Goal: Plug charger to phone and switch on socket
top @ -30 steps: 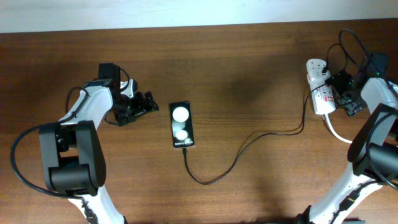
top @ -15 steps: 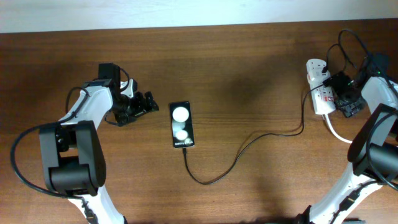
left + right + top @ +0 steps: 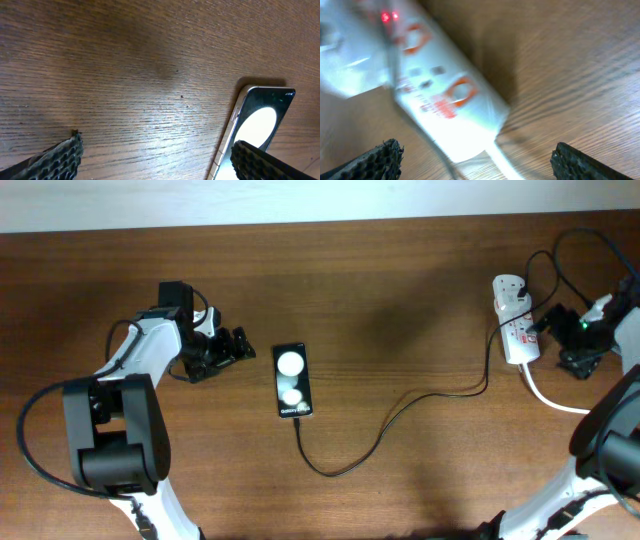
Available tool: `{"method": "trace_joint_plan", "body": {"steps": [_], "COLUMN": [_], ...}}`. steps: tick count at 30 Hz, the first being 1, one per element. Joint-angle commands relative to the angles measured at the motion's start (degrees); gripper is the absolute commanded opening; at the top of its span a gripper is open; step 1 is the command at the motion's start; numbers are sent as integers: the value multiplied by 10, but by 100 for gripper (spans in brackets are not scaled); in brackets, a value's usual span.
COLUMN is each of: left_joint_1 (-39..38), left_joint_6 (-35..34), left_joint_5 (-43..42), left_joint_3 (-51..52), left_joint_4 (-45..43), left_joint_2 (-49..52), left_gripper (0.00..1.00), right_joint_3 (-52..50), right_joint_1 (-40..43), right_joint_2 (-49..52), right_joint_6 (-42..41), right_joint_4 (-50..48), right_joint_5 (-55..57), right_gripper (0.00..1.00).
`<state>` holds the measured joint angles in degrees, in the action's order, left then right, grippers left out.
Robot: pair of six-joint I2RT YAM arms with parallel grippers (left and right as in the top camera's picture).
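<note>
The black phone (image 3: 292, 381) lies flat mid-table with two white blobs on its face; its top edge shows in the left wrist view (image 3: 260, 120). The thin black charger cable (image 3: 400, 412) runs from the phone's near end, where its tip touches, across to the white socket strip (image 3: 514, 320) at far right. The strip shows at the left of the right wrist view (image 3: 435, 95), blurred, with a red light lit (image 3: 389, 17). My left gripper (image 3: 232, 348) is open and empty, just left of the phone. My right gripper (image 3: 560, 330) is open and empty, just right of the strip.
The strip's thick white cord (image 3: 548, 398) curves off to the right edge. Thicker black robot cables (image 3: 575, 255) loop above the strip. A pale wall edge (image 3: 300, 200) runs along the table's far side.
My right gripper has pulled back to the right, away from the socket strip. The left arm, phone and cable have not moved.
</note>
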<state>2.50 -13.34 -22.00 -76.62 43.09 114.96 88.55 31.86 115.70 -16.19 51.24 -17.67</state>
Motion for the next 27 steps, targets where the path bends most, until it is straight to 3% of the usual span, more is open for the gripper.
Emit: {"method": "trace_joint_plan", "body": {"steps": [1, 7, 27], "left_joint_1": [2, 2, 2], "left_joint_6": [-1, -1, -1], "left_joint_5": [9, 9, 9], "left_joint_3": [6, 6, 6], "left_joint_4": [0, 0, 0], "left_joint_2": [0, 0, 0], "left_gripper": [99, 99, 99], "right_joint_3": [2, 1, 1], "right_joint_1": [-50, -172, -172], "right_joint_2": [-49, -54, -54], "right_joint_6": [32, 38, 38], "right_joint_4": [7, 17, 19], "right_joint_5": [19, 240, 246], "right_gripper": [99, 99, 99]}}
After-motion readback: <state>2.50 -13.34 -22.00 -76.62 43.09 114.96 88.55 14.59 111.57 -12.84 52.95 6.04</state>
